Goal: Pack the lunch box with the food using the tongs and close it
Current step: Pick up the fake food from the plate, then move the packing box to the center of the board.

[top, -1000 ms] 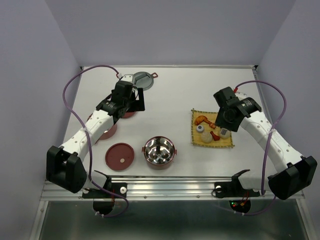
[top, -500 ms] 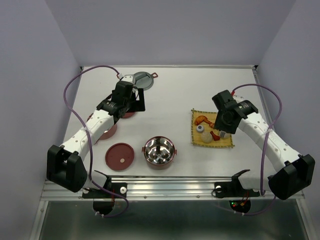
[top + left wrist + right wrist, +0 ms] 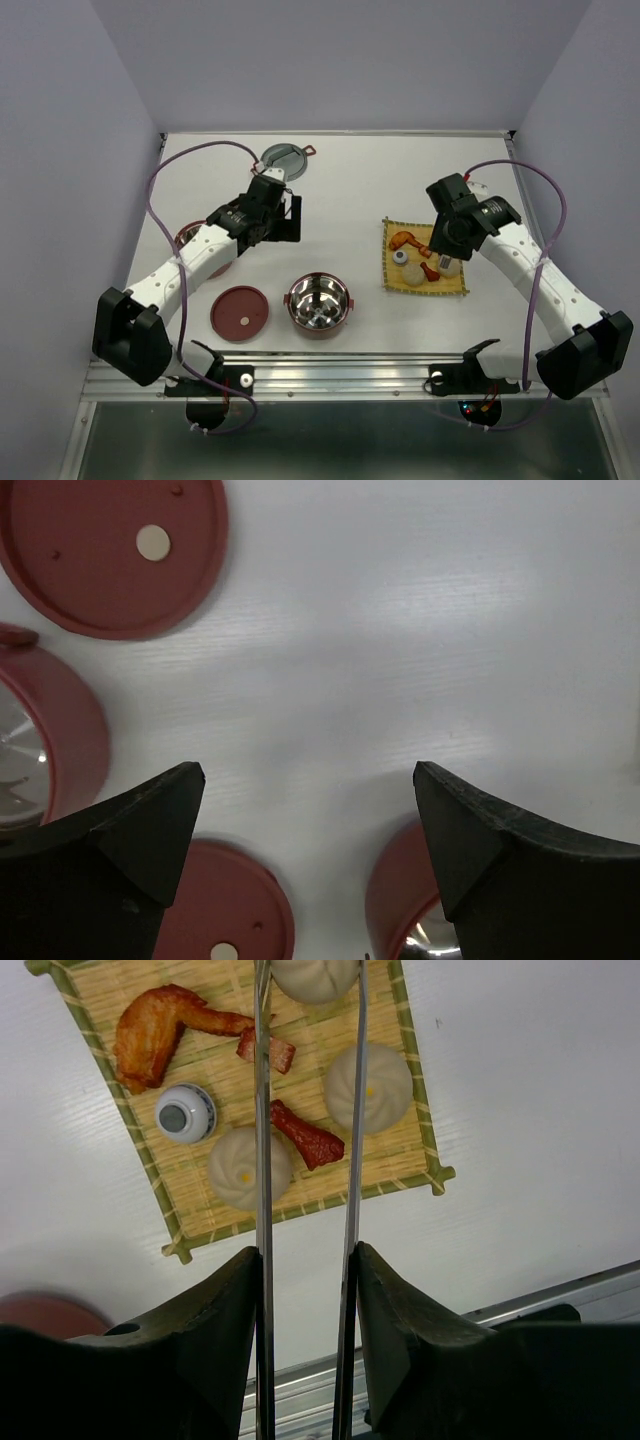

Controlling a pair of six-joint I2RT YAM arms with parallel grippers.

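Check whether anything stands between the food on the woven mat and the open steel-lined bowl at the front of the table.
Nothing visible does. Only bare table lies between the mat holding the food and the open bowl. The red lid lies on the bowl's other side, and the left gripper hangs farther back, off that path.

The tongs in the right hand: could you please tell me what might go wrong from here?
The thin tongs are pinched only by the right hand, so they may twist when squeezed. The round bun between their arms could squirt out. The open bowl is off the mat, so carried food might drop.
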